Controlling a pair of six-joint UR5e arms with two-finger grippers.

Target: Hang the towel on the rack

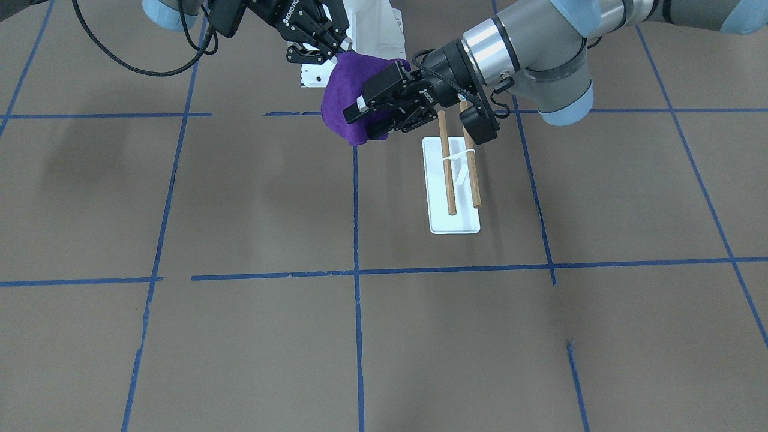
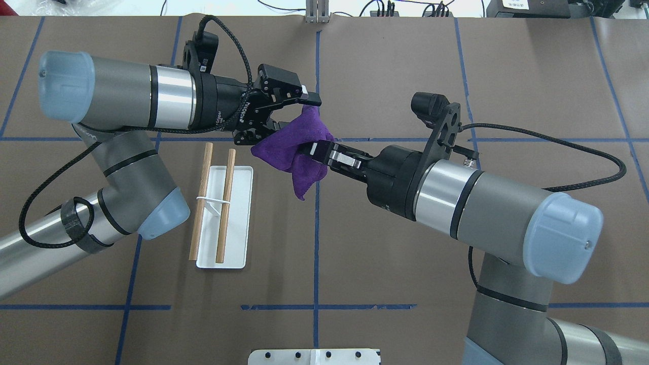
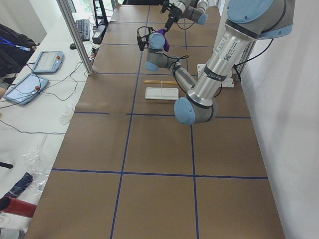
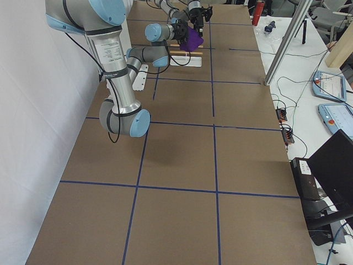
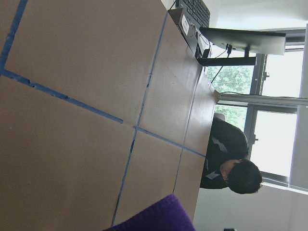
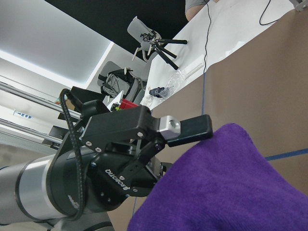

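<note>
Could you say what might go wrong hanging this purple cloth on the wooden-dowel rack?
The deep purple cloth towel is bunched between the left gripper and right gripper, so it may land as a lump. The left wrist sits close to the white-based wooden-dowel rack and could knock it.

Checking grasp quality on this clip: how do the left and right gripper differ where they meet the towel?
The left gripper's jaws stand wide apart around a bunch of the towel, and whether it grips is unclear; the right gripper's are pinched narrow on it. The left gripper is nearer the rack, the right gripper farther from it. Both meet the towel in the air.
</note>
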